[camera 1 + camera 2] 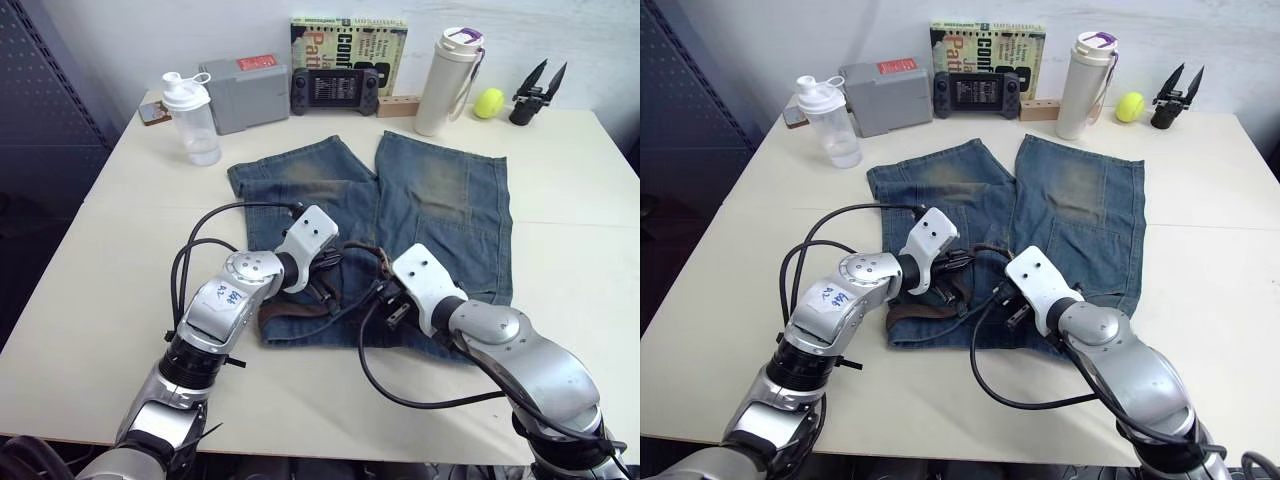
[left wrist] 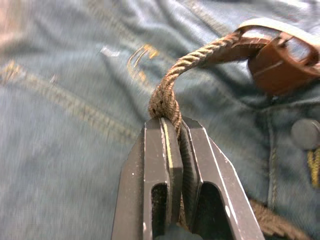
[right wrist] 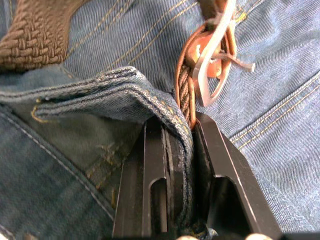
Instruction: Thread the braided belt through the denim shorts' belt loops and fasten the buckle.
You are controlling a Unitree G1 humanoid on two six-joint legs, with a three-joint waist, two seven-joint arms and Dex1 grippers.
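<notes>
On the pale wooden table [image 1: 90, 260], going from the left side, a clear plastic shaker bottle with a white lid [image 1: 190, 118] stands near the far edge; next to it is a grey box with a red label [image 1: 244, 92], then a dark handheld game console [image 1: 334, 91] leaning before a book [image 1: 348, 38]; farther right stand a tall white flask with a purple-trimmed lid [image 1: 446, 80], a yellow-green ball [image 1: 489, 102] and a black two-pronged tool [image 1: 538, 92].

The blue denim shorts with brownish faded patches [image 1: 440, 200] lie flat in the middle of the table, the legs pointing away from the robot and the waistband near its arms.

The left gripper [image 2: 172, 131] is over the waistband; its two black fingers are pressed together on a folded bight of the dark-brown braided belt [image 2: 200, 54], which rises from the denim to a brown leather end piece.

The right gripper [image 3: 181, 131] is just beside it, on the right part of the waistband; its fingers are closed on a fold of the denim, and a strand of the belt seems to be pinched with it, though this is hard to see; the copper-coloured metal frame buckle [image 3: 212, 47] with its prong stands just past the fingertips, above the cloth.
</notes>
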